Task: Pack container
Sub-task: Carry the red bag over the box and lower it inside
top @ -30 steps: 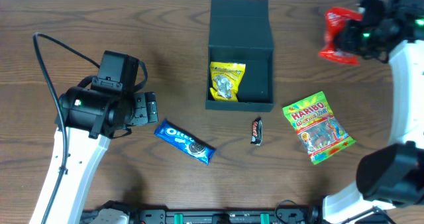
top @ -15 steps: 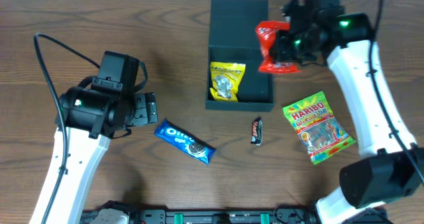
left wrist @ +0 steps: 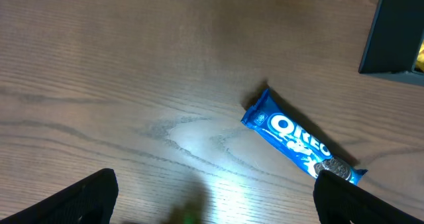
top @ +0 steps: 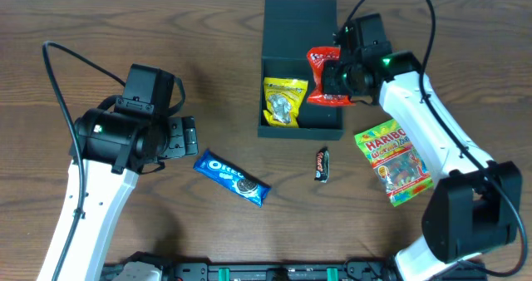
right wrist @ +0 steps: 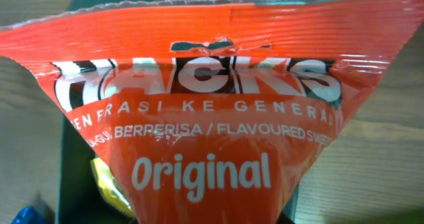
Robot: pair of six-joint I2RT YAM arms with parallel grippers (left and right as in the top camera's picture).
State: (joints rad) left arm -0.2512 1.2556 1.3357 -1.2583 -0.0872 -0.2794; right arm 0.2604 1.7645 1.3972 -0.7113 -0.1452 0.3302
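A: Largest entry?
B: Table (top: 208,32), brown wood grain, carrying all the rest.

A: Next?
B: Box (top: 299,133), dark, square and shallow. It stood at the table's far middle with its flap lid laid back flat behind it.

A: Bags?
B: Haribo bag (top: 399,160), flat on the table to the right of the box and apart from it. Then the red bag (top: 322,77), printed "Original", pinched across its middle by the right gripper (top: 337,73) and hanging over the box's right half. Whether it touched the box could not be told.

A: Packets?
B: Oreo pack (top: 232,177), blue, lying aslant left of the box and nearer the front edge. The left gripper (top: 189,137) hung just beside it with jaws wide and nothing between them. Yellow packet (top: 284,102), inside the box, in its left half.

A: Smallest?
B: Dark bar (top: 322,164), on the table just in front of the box.
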